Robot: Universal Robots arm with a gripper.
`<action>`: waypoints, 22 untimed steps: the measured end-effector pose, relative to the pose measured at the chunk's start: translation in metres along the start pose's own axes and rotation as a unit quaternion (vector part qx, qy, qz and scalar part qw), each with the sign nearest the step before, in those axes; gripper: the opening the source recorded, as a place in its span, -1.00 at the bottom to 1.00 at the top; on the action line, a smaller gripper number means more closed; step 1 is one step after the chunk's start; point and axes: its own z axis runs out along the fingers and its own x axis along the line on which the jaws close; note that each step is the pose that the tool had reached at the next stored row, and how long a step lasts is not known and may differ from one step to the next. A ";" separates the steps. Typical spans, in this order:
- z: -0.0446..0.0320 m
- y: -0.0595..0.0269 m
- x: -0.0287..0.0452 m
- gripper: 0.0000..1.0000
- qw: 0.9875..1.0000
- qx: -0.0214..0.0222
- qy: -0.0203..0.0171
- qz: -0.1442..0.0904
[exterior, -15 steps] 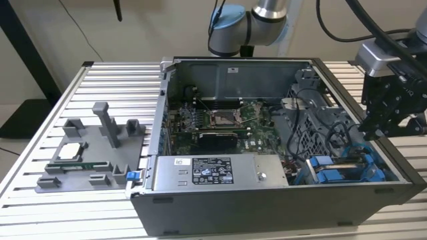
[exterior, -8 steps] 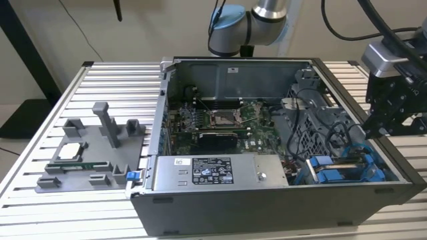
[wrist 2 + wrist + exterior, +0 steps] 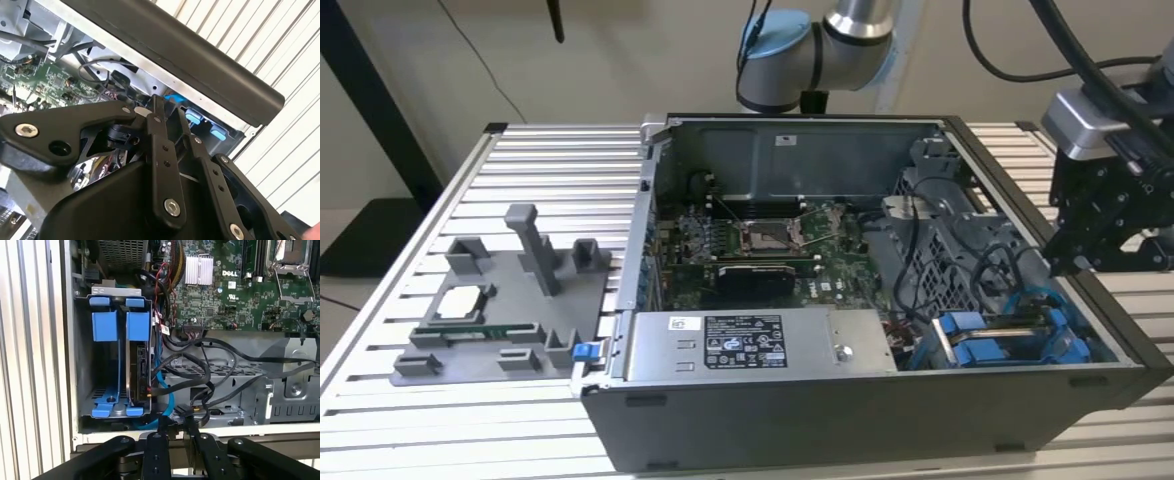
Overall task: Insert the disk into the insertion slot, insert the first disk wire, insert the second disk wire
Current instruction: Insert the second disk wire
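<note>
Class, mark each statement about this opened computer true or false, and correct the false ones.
1. The computer case stands on a slatted metal table. True.
2. The disk lies on the table outside the case. False: the disk stands edge-on in the insertion slot, clipped in a blue carrier.
3. The gripper is at the edge of the case nearest the insertion slot. True.
4. A cooler covers the CPU socket. False: the CPU socket is uncovered.
5. A blue cable runs beside the disk. True.
</note>
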 end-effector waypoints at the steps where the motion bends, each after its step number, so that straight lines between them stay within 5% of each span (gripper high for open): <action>1: 0.0001 0.0000 0.0002 1.00 1.000 0.000 -0.001 0.000; 7: 0.0009 -0.0002 0.0024 1.00 1.000 0.000 -0.010 0.001; 11: 0.0016 -0.0001 0.0032 1.00 1.000 0.000 -0.011 0.001; 12: 0.0015 -0.0001 0.0033 -1.00 1.000 0.000 -0.011 0.001; 21: -0.0023 -0.0006 0.0056 -1.00 1.000 -0.003 -0.012 0.001; 22: -0.0025 -0.0007 0.0070 1.00 1.000 -0.004 -0.012 0.001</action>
